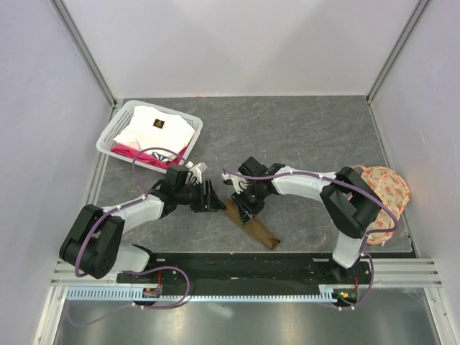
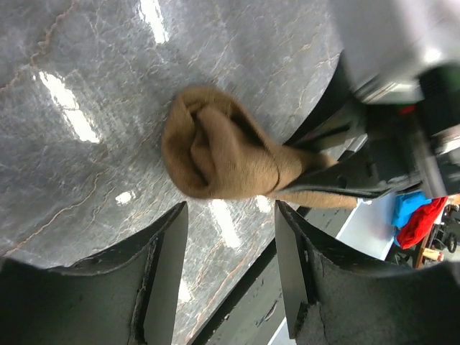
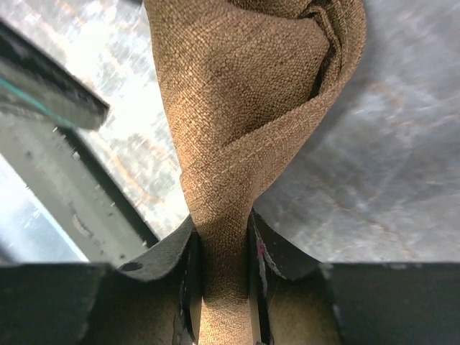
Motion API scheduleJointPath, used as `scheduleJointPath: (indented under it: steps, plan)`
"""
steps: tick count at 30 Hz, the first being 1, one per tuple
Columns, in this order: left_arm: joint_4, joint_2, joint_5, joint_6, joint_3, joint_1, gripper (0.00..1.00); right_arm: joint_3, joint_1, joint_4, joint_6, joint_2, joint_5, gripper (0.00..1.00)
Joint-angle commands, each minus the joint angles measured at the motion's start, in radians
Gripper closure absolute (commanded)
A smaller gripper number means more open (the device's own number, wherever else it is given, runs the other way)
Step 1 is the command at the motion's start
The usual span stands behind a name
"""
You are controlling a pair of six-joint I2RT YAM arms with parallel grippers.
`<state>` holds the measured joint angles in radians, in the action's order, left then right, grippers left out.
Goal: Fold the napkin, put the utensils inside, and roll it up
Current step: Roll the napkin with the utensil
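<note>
The olive-brown napkin [image 1: 256, 232] lies rolled into a long bundle near the table's front edge, running from the middle toward the right. My right gripper [image 1: 247, 204] is shut on its upper left part; in the right wrist view the cloth [image 3: 244, 93] is pinched between the jaws of the right gripper [image 3: 223, 231]. My left gripper [image 1: 213, 196] stands open just left of the roll's end. In the left wrist view the bunched napkin end [image 2: 215, 154] sits just beyond the left gripper [image 2: 230, 210], with nothing between its fingers. The utensils are hidden.
A white basket [image 1: 113, 135] at the back left holds a white cloth [image 1: 154, 128] and a pink one [image 1: 147, 155]. A peach floral fabric piece [image 1: 387, 188] lies at the right edge behind the right arm. A black rail [image 1: 237, 264] runs along the front.
</note>
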<state>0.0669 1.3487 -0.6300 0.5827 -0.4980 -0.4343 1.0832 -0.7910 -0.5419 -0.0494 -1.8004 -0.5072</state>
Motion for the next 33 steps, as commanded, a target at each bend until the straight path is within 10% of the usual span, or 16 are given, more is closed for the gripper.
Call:
scheduleJointPath:
  steps: [1,8,24,33]
  plan:
    - [0.074,0.020,-0.007,-0.015,0.016,-0.003,0.43,0.046,-0.007,0.016,-0.021,0.030,0.165,0.68]
    - [0.085,0.026,-0.004,0.005,0.006,-0.001,0.43,-0.002,-0.106,0.019,-0.093,0.113,0.364,0.66]
    - [-0.061,-0.043,0.073,-0.018,-0.073,0.017,0.41,0.003,-0.228,0.013,-0.155,0.157,0.559,0.24]
    - [-0.121,-0.057,0.017,0.022,-0.092,0.123,0.39,-0.046,-0.228,0.031,-0.136,0.128,0.522,0.23]
